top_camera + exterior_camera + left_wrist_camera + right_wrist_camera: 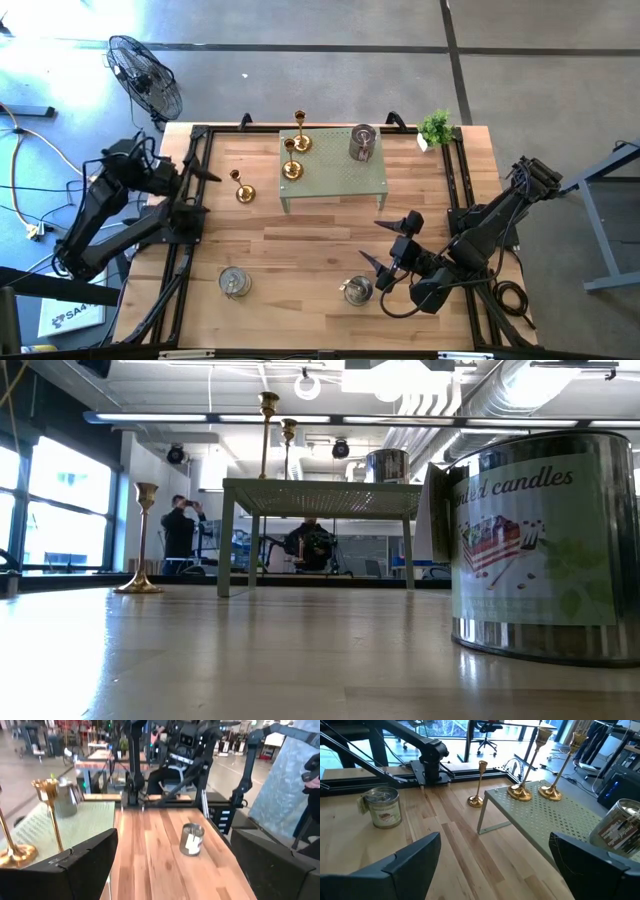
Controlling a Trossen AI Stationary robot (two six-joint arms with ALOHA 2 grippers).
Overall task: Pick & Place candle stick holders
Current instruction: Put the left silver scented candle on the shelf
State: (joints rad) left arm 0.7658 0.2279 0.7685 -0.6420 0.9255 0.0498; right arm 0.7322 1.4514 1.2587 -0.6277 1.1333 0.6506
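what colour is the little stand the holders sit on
Pale green, perforated top; the stand shows best in the right wrist view.

A low stand [345,180] sits toward the far middle of the tabletop [300,250]. On it, at its left end, two stemmed candle stick holders [300,140] [291,168] stand one behind the other, and a squat holder [362,142] stands at its far right. A third stemmed holder [243,190] stands on the tabletop just left of the stand. Near the front edge, one squat holder [234,283] lies left of centre and another [358,290] right of centre, just beside the right tool [388,252]. The left tool [205,190] hangs at the left edge, near the lone stemmed holder. A potted plant [436,128] stands at the far right corner. A fan [145,75] stands on the floor beyond the far left corner.
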